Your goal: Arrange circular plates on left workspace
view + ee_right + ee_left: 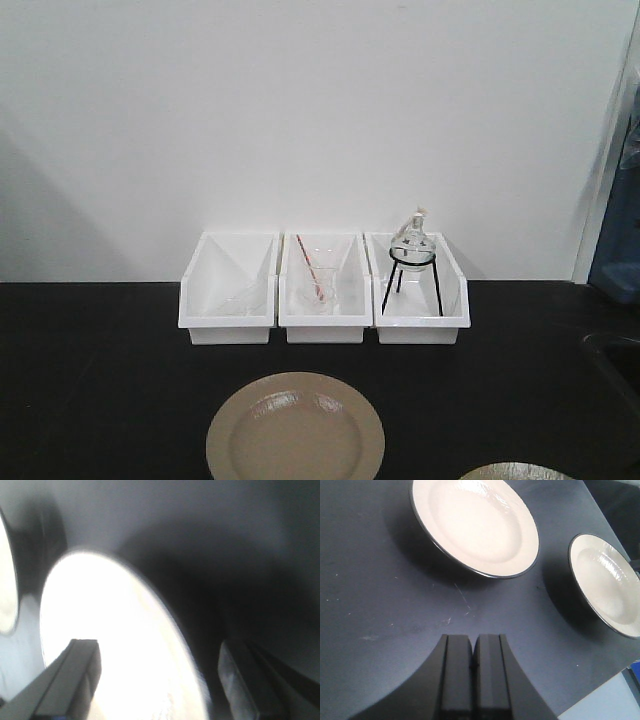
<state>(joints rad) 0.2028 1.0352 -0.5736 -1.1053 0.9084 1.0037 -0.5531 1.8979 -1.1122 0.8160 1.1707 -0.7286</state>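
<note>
You have two glossy tan round plates (295, 430) lying side by side, apart, on the matte black surface (100, 380). The fingers of your left gripper (474, 680) are pressed together; those of your right gripper (160, 675) are spread, apparently straddling one blurred plate.

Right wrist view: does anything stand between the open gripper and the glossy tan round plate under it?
Nothing visible does. The right gripper is open, its fingers framing the rim of the glossy tan round plate, with matte black countertop and part of the other plate beside it. The picture is blurred, so contact cannot be judged.
</note>
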